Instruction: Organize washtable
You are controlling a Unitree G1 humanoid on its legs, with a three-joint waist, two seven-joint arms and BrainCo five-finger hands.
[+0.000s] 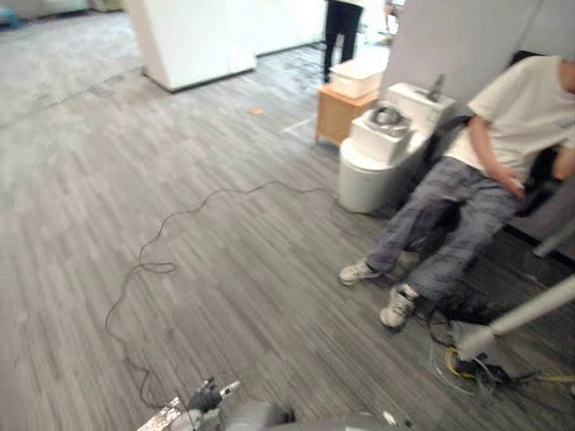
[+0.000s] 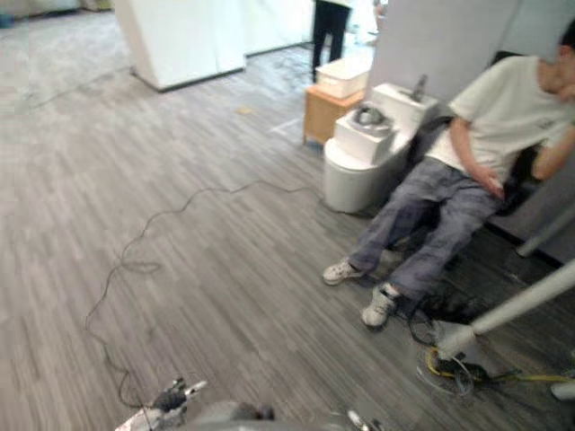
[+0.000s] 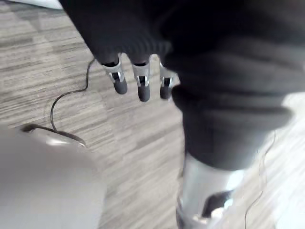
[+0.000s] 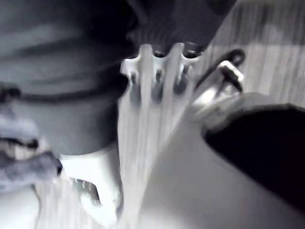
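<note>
A white toilet with a small dark object on its tank stands far off at the upper right. A white box holding a metal bowl [image 1: 388,117] rests on its top. My left hand [image 3: 143,86] hangs over the bare wood-pattern floor with its fingers straight and nothing in them. My right hand [image 4: 157,81] also hangs low with straight fingers, holding nothing. Both hands are well away from the toilet.
A person [image 1: 503,135] sits just right of the toilet, legs stretched over the floor. Behind the toilet a small wooden cabinet [image 1: 334,115] carries a white bin [image 1: 358,79]. A slanted grey pole [image 1: 530,310] and tangled cables [image 1: 476,368] lie lower right. A white partition [image 1: 193,40] stands at the back.
</note>
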